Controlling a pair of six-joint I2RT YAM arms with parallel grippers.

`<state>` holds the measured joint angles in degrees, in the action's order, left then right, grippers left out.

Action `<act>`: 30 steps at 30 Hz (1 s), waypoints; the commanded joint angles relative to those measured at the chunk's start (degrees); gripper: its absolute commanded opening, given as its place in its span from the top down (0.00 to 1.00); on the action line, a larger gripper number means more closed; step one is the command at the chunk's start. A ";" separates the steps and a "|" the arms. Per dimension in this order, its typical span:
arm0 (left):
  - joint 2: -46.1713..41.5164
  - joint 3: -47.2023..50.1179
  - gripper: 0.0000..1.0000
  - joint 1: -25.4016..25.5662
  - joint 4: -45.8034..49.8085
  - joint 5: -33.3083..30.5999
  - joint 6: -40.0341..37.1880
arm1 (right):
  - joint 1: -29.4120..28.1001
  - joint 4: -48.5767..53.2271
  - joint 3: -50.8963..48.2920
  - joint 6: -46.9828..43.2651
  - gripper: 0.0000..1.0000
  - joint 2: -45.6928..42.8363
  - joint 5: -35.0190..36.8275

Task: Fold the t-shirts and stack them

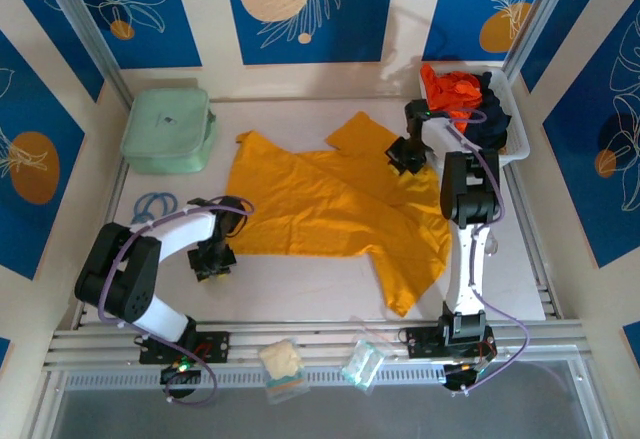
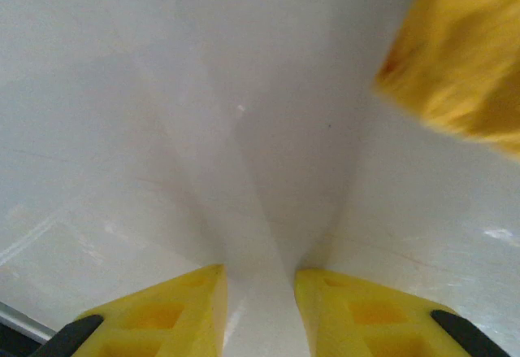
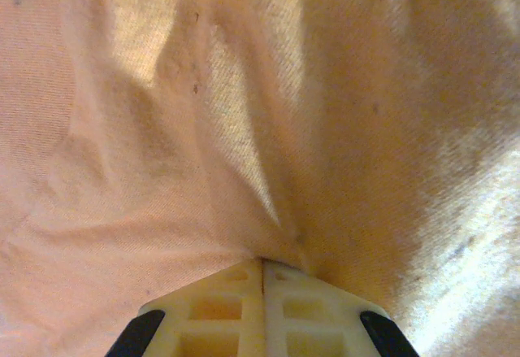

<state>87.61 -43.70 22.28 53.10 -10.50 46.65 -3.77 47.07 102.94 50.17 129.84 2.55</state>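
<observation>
my left gripper [image 1: 213, 259] hangs over bare table [image 1: 300, 289], fingers narrowly apart, empty. the yellow t-shirt [image 1: 330, 204] lies spread mid-table; my right gripper [image 1: 408, 154] pinches its far edge. the orange-red t-shirt [image 1: 455, 87] and navy t-shirt [image 1: 495, 119] sit in the far-right bin [image 1: 521, 131].

golden-yellow t-shirt [image 1: 320, 204]: soft matt woven cloth, creased
table [image 1: 300, 281]: smooth white, slight sheen
frame rails [image 1: 320, 338]: bare matt metal
</observation>
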 commanded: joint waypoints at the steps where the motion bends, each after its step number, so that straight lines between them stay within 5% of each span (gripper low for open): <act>1: 2.00 1.28 0.68 0.26 -3.69 1.71 0.42 | 1.92 -0.84 -4.34 0.39 1.00 -2.75 1.41; 8: -0.89 -13.65 0.60 2.60 5.00 -0.29 -3.52 | -2.15 -4.50 0.08 -12.16 1.00 -5.26 -11.43; 15: 9.49 -30.02 0.56 3.73 4.25 -0.27 -7.49 | -8.35 0.40 15.77 -19.11 1.00 2.72 -17.18; 23: 22.90 -31.52 0.63 3.73 -3.25 0.30 -8.04 | -13.10 15.30 42.87 -23.45 1.00 22.50 -17.02; 30: 23.61 -24.79 0.65 4.16 -5.09 -0.22 -7.48 | -14.25 13.29 42.87 -18.09 1.00 27.07 -15.51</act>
<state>110.65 -73.49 25.98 47.86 -10.66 39.07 -17.78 57.04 144.97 29.65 155.48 -14.59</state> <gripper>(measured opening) 0.347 0.049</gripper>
